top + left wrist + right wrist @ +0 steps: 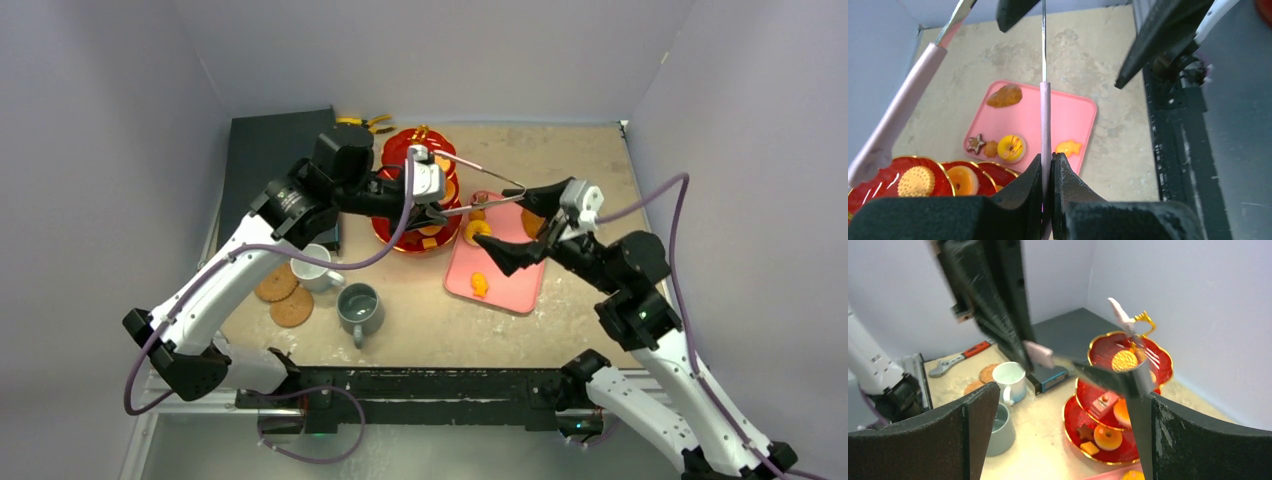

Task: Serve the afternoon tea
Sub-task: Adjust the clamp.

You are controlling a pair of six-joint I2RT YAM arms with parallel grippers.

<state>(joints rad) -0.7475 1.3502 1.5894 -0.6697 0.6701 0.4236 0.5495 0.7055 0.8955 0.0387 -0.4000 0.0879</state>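
Observation:
My left gripper (pixel 441 211) is shut on one pink-handled arm of a pair of tongs (pixel 490 180), held above the table; the wrist view shows the arm (pixel 1046 120) clamped between the pads. The red three-tier stand (pixel 408 150) holds pastries, among them a biscuit (pixel 916 181) and a donut (pixel 962 180). A pink tray (pixel 512 280) carries a donut (pixel 1011 148), a star (pixel 976 143), a fish shape (pixel 1068 148) and a brown pastry (pixel 1005 96). My right gripper (pixel 525 226) is open at the tongs' metal end, above the tray. The tongs (pixel 1038 354) cross its view.
A white mug (pixel 312 265) and a grey mug (pixel 360 308) stand at front left beside two cork coasters (pixel 283 295). A dark slab (pixel 270 150) lies at the back left, with yellow-handled pliers (pixel 365 123) behind the stand. Walls close in on three sides.

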